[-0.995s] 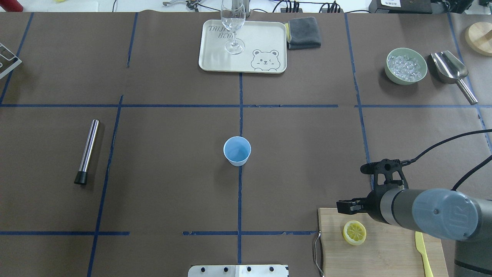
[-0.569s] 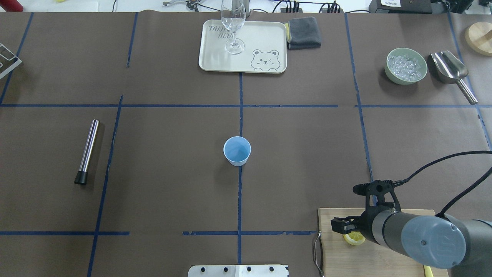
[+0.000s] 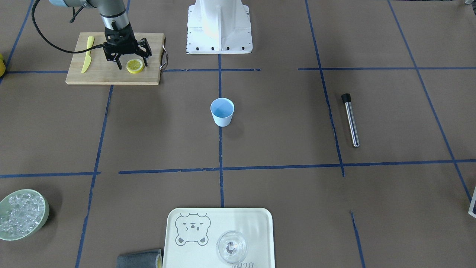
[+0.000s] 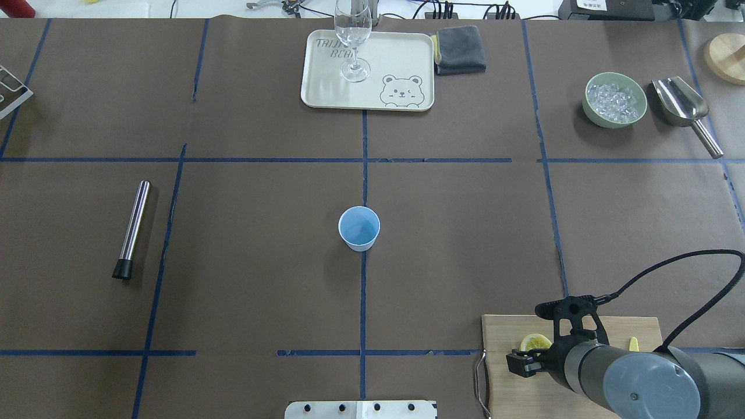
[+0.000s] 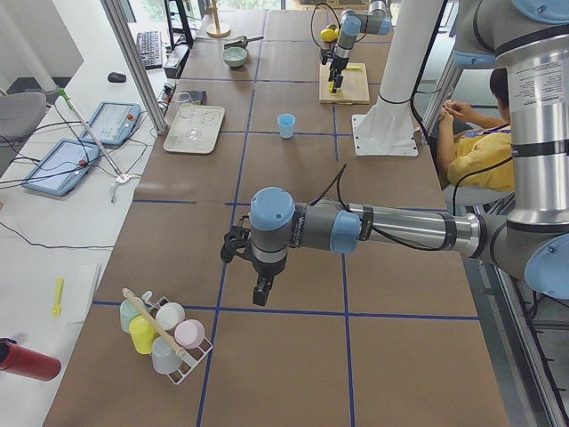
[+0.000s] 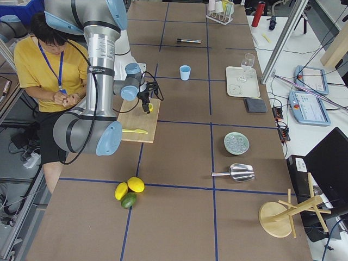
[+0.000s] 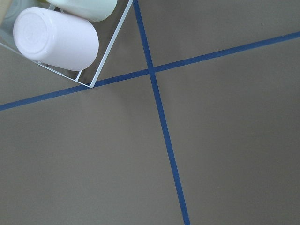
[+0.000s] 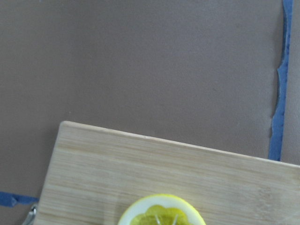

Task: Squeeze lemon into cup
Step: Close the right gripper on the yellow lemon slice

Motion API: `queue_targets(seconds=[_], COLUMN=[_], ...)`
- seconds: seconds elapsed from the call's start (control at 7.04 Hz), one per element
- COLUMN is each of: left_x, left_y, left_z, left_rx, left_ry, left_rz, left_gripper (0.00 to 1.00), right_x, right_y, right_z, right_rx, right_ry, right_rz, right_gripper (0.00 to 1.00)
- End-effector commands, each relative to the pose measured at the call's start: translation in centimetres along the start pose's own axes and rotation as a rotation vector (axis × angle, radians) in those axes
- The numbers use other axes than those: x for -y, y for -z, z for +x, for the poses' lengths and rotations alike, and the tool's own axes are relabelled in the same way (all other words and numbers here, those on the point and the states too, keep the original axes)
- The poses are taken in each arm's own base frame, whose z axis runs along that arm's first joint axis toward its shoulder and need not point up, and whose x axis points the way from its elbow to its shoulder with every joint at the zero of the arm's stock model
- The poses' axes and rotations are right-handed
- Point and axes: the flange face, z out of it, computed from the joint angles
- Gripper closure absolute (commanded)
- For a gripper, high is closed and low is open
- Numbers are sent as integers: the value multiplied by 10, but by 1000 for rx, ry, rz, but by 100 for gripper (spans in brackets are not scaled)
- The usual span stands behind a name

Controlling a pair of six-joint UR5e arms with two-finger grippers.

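Observation:
The lemon slice (image 3: 134,66) lies flat on the wooden cutting board (image 3: 108,76). In the overhead view only its far edge (image 4: 534,341) shows from under my right arm, and the right wrist view shows its top (image 8: 161,212). My right gripper (image 3: 133,65) is open and points down, with one finger on each side of the slice. The light blue cup (image 4: 359,228) stands upright and empty at the table's middle, well away from the board. My left gripper (image 5: 260,289) hangs over bare table near a cup rack. It is open.
A yellow plastic knife (image 3: 87,54) lies on the board beside the gripper. A cream tray (image 4: 326,87) holds a clear glass (image 4: 353,41) at the far side. A green bowl of ice (image 4: 615,99), a metal scoop (image 4: 681,105), a steel muddler (image 4: 132,227) and a wire cup rack (image 5: 160,334) are spread around.
My right arm has moved back toward the table's near edge and come over the lemon slice, which it now mostly hides in the overhead view. Cup and other objects have not moved.

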Motion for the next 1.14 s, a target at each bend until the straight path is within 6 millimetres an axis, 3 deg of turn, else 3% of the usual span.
queue_targets(seconds=[0.0, 0.14, 0.28, 0.71, 0.99], left_x=[0, 0, 0, 0, 0], left_y=[0, 0, 0, 0, 1], left_z=[0, 0, 0, 0, 0], left_rx=[0, 0, 0, 0, 2], left_ry=[-1, 0, 0, -1, -2], left_rz=[1, 0, 0, 1, 2], left_gripper=[0, 0, 0, 0, 0], right_x=[-3, -3, -2, -1, 0], right_y=[-1, 0, 2, 5, 5], right_z=[0, -3, -4, -9, -8], right_rx=[-1, 6, 13, 28, 25], right_ry=[6, 4, 2, 1, 1], right_rz=[-3, -2, 0, 6, 11], right_gripper=[1, 13, 17, 18, 30])
